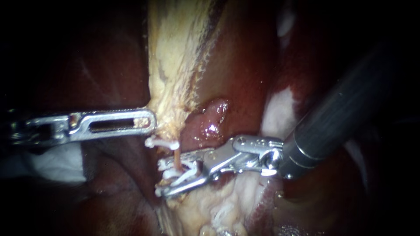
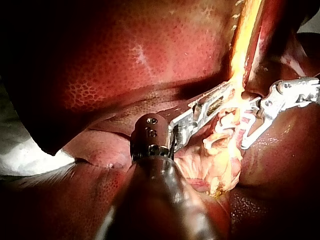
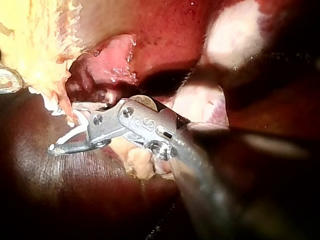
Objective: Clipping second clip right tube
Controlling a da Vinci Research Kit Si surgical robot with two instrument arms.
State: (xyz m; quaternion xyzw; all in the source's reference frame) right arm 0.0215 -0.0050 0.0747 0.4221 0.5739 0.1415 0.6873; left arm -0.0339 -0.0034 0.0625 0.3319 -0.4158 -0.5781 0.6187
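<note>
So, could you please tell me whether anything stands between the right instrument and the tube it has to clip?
Nothing visible does: the right instrument sits right at the thin tube, just below a white clip on it, with nothing lying between them.

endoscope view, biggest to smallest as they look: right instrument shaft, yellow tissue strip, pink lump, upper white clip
1 and 2. yellow tissue strip and right instrument shaft: they look about alike, and the shaft seems nearer the camera, so I leave them unranked
3. pink lump
4. upper white clip
</note>
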